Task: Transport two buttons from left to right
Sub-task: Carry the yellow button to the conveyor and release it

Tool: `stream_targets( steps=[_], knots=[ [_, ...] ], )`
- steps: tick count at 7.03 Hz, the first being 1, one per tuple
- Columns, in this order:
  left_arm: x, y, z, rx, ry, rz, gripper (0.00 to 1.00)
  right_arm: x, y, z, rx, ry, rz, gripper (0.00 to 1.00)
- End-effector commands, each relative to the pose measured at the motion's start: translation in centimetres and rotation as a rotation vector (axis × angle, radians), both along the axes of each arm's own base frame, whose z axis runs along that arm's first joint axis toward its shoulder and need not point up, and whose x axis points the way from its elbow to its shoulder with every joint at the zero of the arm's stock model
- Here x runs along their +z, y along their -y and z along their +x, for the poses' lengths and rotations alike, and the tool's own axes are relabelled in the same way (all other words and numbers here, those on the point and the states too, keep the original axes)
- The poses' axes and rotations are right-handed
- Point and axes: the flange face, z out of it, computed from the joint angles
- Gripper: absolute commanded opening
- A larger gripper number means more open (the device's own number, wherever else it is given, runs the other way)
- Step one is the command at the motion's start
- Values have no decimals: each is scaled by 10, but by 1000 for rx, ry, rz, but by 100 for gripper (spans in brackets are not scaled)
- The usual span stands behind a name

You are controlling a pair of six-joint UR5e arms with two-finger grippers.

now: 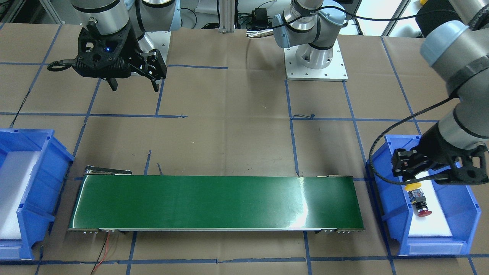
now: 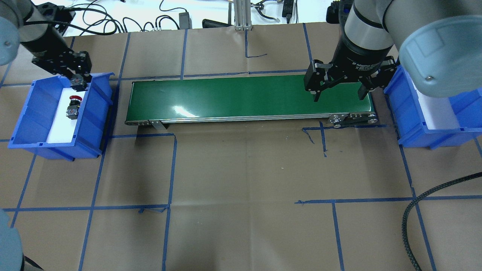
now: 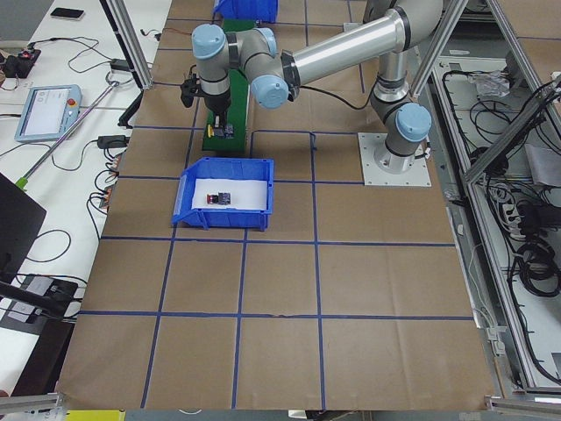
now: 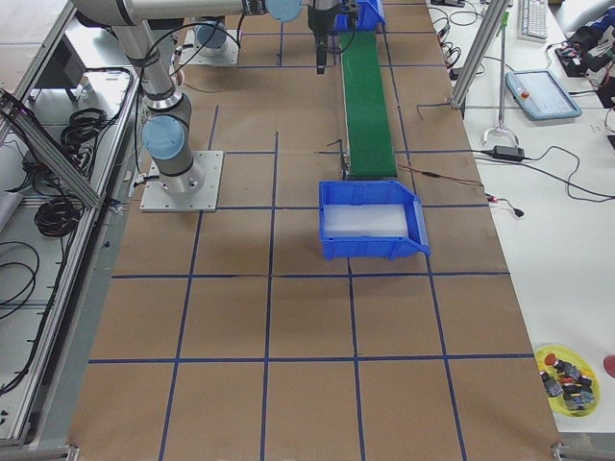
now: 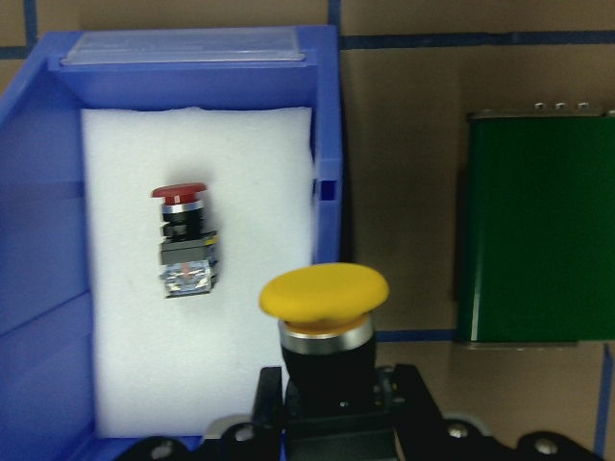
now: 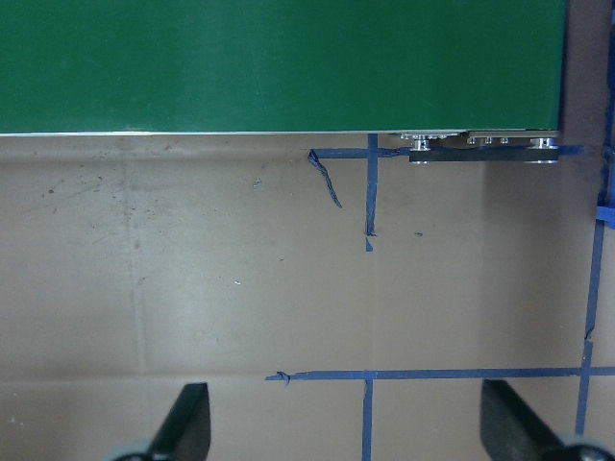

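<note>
Left wrist-mounted view: clamping the yellow button (image 5: 324, 293) in the left hand (image 5: 336, 401), probably for the belt (image 5: 533, 230) to its right, with the right hand (image 2: 339, 96) apart over the far end.

Yellow-capped button (image 5: 324, 293), red-capped button (image 5: 180, 192) (black-grey bodies), blue bin (image 5: 38, 192), green belt (image 5: 533, 230)

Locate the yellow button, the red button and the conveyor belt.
yellow button (image 5: 324, 292), left wrist view, on its cap.
red button (image 5: 180, 192), left wrist view, on its cap.
conveyor belt (image 1: 214, 202), front-facing view, mid-belt surface.
</note>
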Motion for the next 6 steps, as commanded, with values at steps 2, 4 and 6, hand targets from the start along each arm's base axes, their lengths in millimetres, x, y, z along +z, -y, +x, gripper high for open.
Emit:
stream_targets(
  steps=[2,4,6],
  knots=[
    [-61,8,-111,57,-6,56,10,-1,0,0,-2,1,3,100],
    [-98,17,-153,21,-1,42,10,-2,1,0,-4,1,5,100],
    [-122,21,-161,-4,-4,70,10,-1,0,0,-4,1,2,100]
  ],
)
